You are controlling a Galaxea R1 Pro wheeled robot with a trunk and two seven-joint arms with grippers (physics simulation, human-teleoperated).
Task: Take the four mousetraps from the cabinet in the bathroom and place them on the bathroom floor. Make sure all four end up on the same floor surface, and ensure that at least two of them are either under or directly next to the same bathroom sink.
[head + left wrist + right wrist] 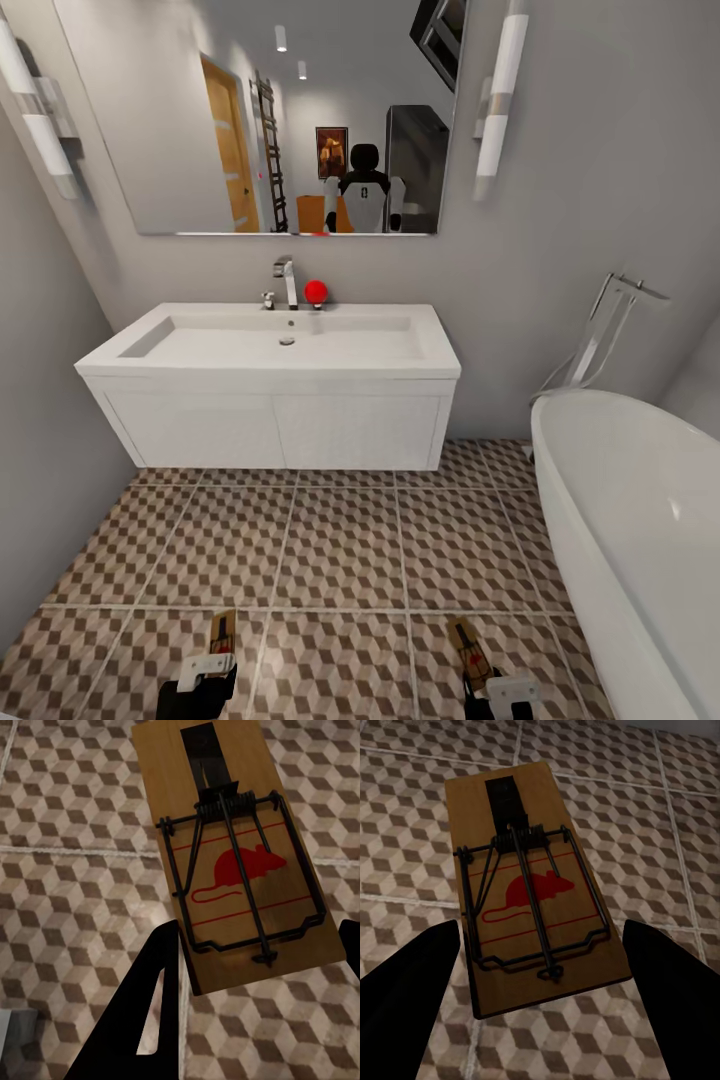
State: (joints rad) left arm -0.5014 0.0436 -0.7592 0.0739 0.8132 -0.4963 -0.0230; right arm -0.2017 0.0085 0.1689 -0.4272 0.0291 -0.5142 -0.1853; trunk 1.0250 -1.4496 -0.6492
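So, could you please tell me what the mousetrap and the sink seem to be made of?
The mousetrap: a light wooden slab, matte with faint grain, under a dark metal wire spring and bar. The sink: smooth glossy white, probably ceramic, with a shiny chrome tap.

Sink [270,345] ahead on wall, tub [640,520] at right, 2 mousetraps [222,632] [470,648] nearest, over floor [340,550]

Both hands [200,668] [500,690] low, fingers apart.

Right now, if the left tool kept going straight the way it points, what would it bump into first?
Probably the patterned floor. The left tool aims down at the tiles, with a mousetrap between its fingers; how far off the floor lies is unclear.
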